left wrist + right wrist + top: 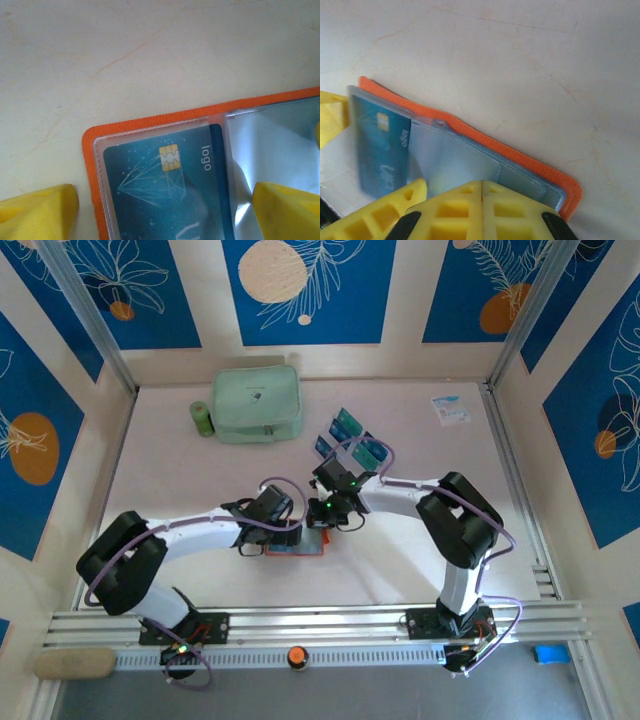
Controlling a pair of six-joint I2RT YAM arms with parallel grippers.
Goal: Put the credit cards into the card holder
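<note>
LIVE | card holder (297, 546) lies open at table's 6 o'clock; credit card (165, 185) sleeved inside | right gripper (482, 200) fingers together, seemingly pinning pages flat | left gripper (165, 210) fingers apart, straddling card

This looks like a robotics lab test cell. Two white-and-black jointed robot arms (190, 532) are bolted to a silver aluminium rail (330, 620) at the near edge of a pale desk (420, 560). Blue leaf-print wall panels (305, 290) and bare metal frame posts (90, 310) box it in.
</note>
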